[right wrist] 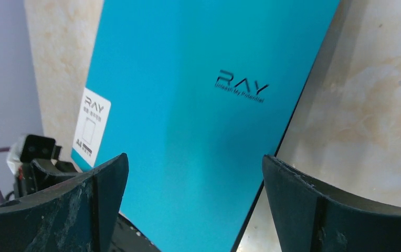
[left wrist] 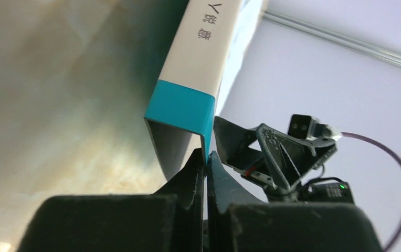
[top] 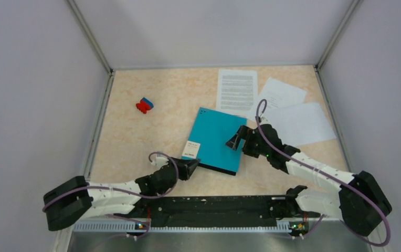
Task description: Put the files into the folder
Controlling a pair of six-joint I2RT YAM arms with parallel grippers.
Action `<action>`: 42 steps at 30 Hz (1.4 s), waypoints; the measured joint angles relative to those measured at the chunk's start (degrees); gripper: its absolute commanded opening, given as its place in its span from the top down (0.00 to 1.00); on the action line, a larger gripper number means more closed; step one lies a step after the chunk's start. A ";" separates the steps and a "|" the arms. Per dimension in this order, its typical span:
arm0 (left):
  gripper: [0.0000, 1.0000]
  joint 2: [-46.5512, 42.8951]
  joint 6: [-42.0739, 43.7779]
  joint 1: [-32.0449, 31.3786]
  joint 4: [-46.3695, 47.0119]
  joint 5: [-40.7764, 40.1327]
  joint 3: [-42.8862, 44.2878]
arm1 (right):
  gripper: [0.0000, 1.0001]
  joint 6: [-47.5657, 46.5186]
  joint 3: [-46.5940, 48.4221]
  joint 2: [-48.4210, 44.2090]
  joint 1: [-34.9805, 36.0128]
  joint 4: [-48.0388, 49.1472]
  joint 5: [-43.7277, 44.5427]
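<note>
The teal folder [top: 217, 137] lies closed in the table's middle, white label near its front left corner. My left gripper [top: 194, 167] is shut on that corner of the cover, seen lifted a little in the left wrist view [left wrist: 183, 107]. My right gripper [top: 235, 140] is open and empty, hovering over the folder's right side [right wrist: 198, 115]. Three white sheets lie behind and right of the folder: a printed one [top: 236, 92] and two nearly blank ones [top: 282, 94] [top: 303, 123].
A small red-and-blue block [top: 144, 105] sits at the far left. Grey walls with metal rails [top: 91, 42] enclose the table on three sides. The arms' black base rail [top: 214, 207] runs along the near edge.
</note>
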 measured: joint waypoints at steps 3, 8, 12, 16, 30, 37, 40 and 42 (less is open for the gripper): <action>1.00 -5.57 -0.26 -0.02 -2.71 -0.26 0.00 | 0.03 0.50 -0.66 -3.52 -3.72 -0.17 -1.46; 1.00 -11.74 -0.28 -0.07 -7.04 -0.46 0.00 | 0.07 2.82 -2.95 -4.68 -9.14 1.73 -6.51; 1.00 -12.68 -0.26 -0.07 -8.98 -0.33 0.00 | 0.10 5.77 -4.52 -4.39 -9.60 4.79 -10.27; 1.00 -12.68 -0.28 -0.07 -9.44 -0.37 0.00 | 0.12 7.98 -4.55 -3.43 -9.84 7.56 -11.80; 1.00 -12.68 -0.24 -0.07 -9.42 -0.46 -0.02 | 0.16 11.82 -6.69 -0.74 -11.41 11.98 -13.51; 1.00 -12.68 -0.24 -0.07 -9.42 -0.28 -0.02 | 0.16 13.00 -7.78 0.46 -11.47 14.19 -13.81; 1.00 -12.68 -0.22 -0.07 -9.42 -0.13 -0.02 | 0.20 13.33 -7.80 0.63 -11.47 15.45 -13.84; 1.00 -12.68 -0.22 -0.07 -9.40 -0.11 -0.02 | 0.23 13.77 -7.80 1.42 -11.47 16.90 -13.97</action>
